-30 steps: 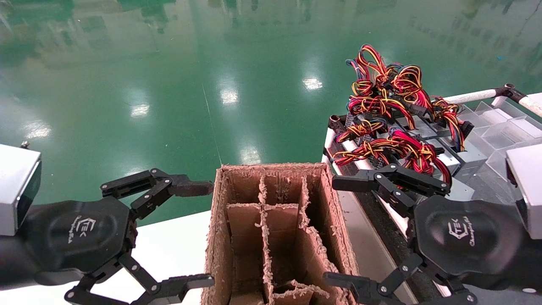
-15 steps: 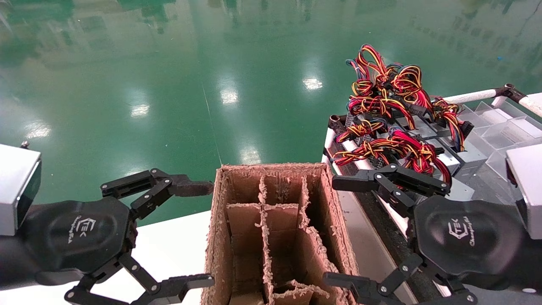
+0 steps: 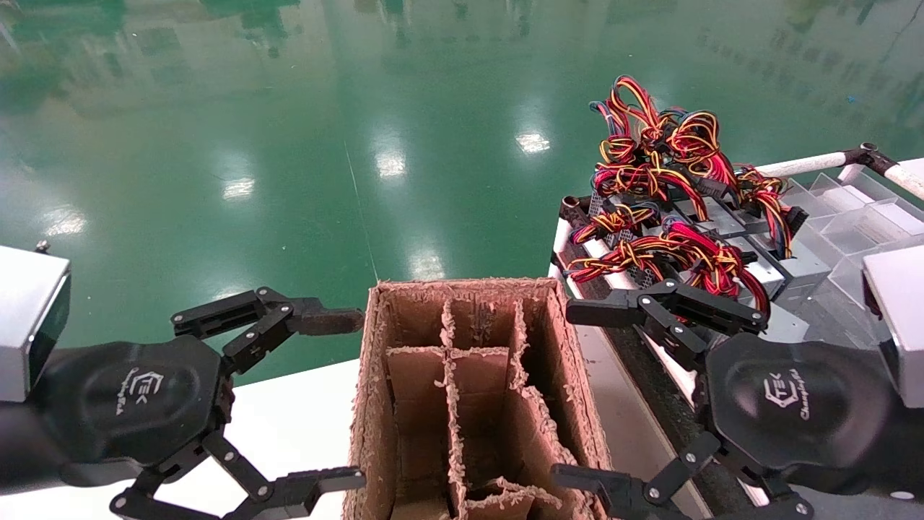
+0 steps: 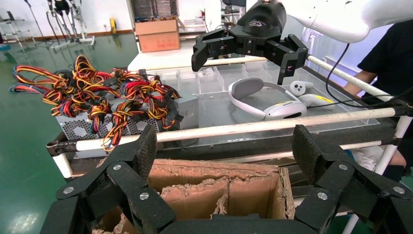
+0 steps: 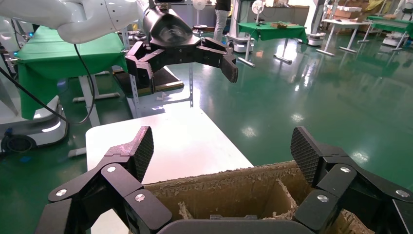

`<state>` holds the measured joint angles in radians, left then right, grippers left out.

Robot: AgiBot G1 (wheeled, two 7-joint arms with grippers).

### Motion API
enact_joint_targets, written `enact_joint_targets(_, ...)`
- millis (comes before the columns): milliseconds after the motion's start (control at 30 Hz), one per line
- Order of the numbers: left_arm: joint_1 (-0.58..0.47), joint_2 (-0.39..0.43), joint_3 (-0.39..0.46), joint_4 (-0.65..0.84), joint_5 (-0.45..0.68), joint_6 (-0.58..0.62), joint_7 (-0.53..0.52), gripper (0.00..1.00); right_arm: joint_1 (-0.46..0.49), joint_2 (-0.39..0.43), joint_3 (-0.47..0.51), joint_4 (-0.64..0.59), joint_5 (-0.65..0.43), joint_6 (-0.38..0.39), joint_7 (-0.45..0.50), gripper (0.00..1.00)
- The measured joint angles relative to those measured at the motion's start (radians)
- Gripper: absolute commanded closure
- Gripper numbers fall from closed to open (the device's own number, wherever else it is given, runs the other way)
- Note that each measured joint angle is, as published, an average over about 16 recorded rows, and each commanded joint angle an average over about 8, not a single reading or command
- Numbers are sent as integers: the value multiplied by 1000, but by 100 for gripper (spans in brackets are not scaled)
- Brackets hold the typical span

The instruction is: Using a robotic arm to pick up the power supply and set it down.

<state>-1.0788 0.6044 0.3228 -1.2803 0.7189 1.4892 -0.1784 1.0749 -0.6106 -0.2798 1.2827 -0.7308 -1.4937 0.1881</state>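
Flanking a divided cardboard box (image 3: 469,390), both grippers are held level with fingers spread wide and nothing between them: the left gripper (image 3: 339,393) above the white table's (image 3: 303,426) edge, the right gripper (image 3: 585,393) beside the cart's (image 3: 577,249) near rail. The power supply (image 3: 653,242) is seen on the cart, under red-yellow wires, untouched.

We see a worn cardboard box (image 3: 469,404) with inner dividers at the bottom centre, standing on a white table (image 3: 289,426). Our left gripper (image 3: 339,396) hangs beside its left wall, fingers spread wide; our right gripper (image 3: 577,393) sits at its right wall, equally spread. Beyond the right gripper, grey power supplies (image 3: 779,267) lie under tangled red, yellow and black wires (image 3: 664,166), above a green floor (image 3: 289,144).
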Motion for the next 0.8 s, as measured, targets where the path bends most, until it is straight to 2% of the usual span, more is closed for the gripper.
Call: enact_joint_targets(800, 0, 0, 0, 0, 0, 0, 0, 0, 0, 0, 0, 0, 0, 0, 0, 0)
